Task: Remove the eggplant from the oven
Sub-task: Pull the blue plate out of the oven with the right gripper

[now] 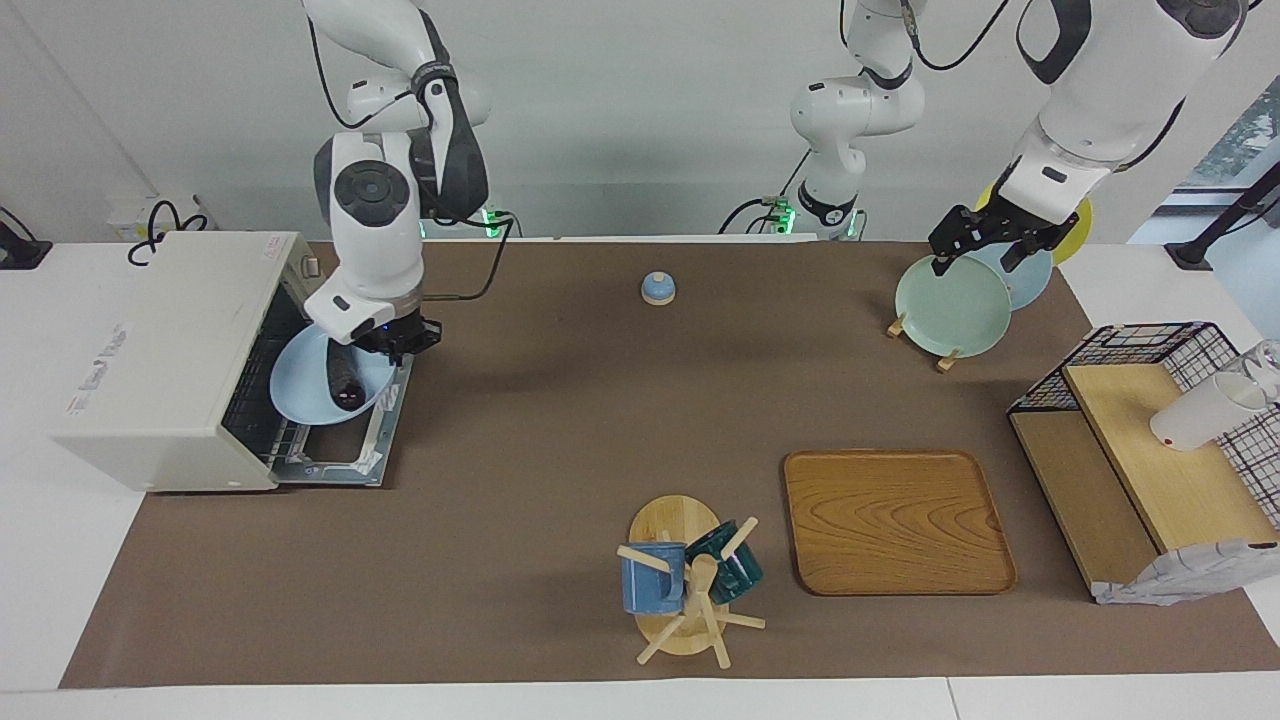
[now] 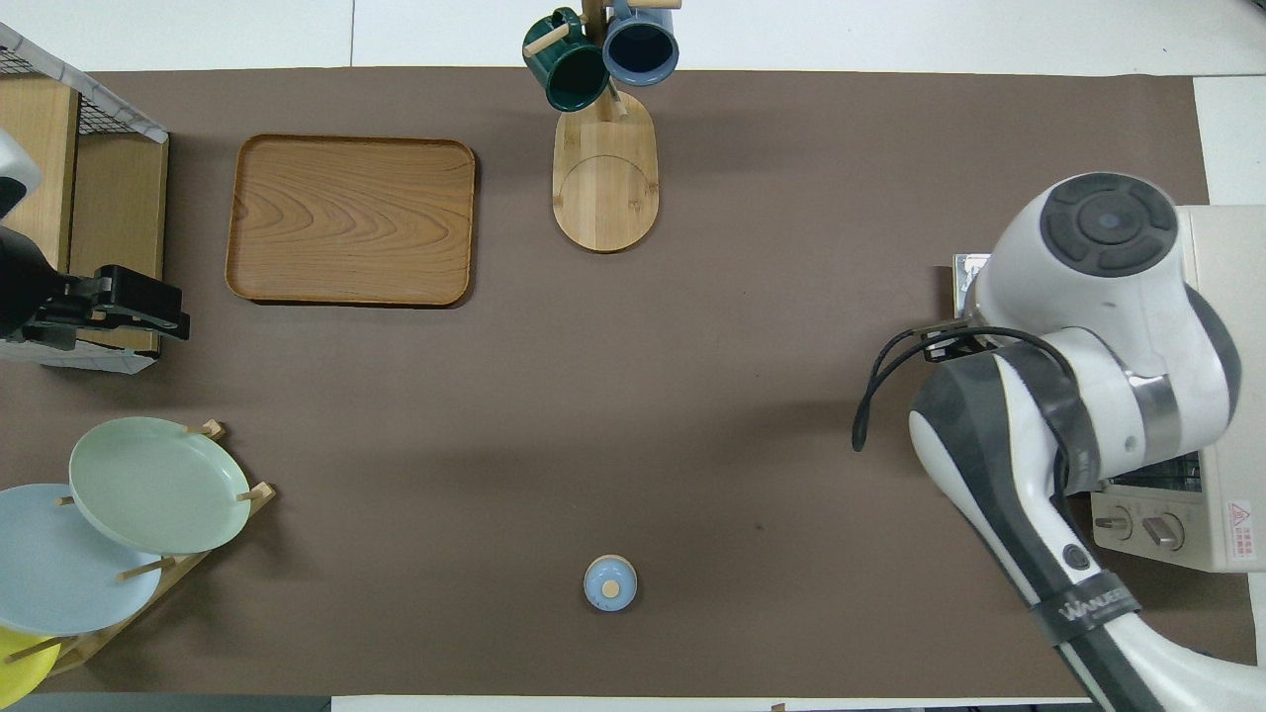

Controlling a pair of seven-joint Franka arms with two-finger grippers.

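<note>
The off-white oven [image 1: 160,360] stands at the right arm's end of the table with its door [image 1: 340,465] dropped open. A light blue plate [image 1: 300,395] sticks out of the oven's mouth over the door. The dark eggplant [image 1: 343,378] lies on the plate. My right gripper [image 1: 392,340] is at the plate's rim nearest the robots, beside the eggplant's end. In the overhead view the right arm covers the plate and eggplant, and only part of the oven shows. My left gripper [image 1: 978,258] hangs open and empty near the wire shelf; it also shows in the overhead view [image 2: 148,309].
A rack holds a green plate [image 1: 950,305] and blue and yellow plates. A small blue knobbed lid [image 1: 657,289] lies near the robots. A wooden tray [image 1: 895,520], a mug tree [image 1: 690,580] with two mugs and a wire shelf [image 1: 1150,450] with a white cup are farther out.
</note>
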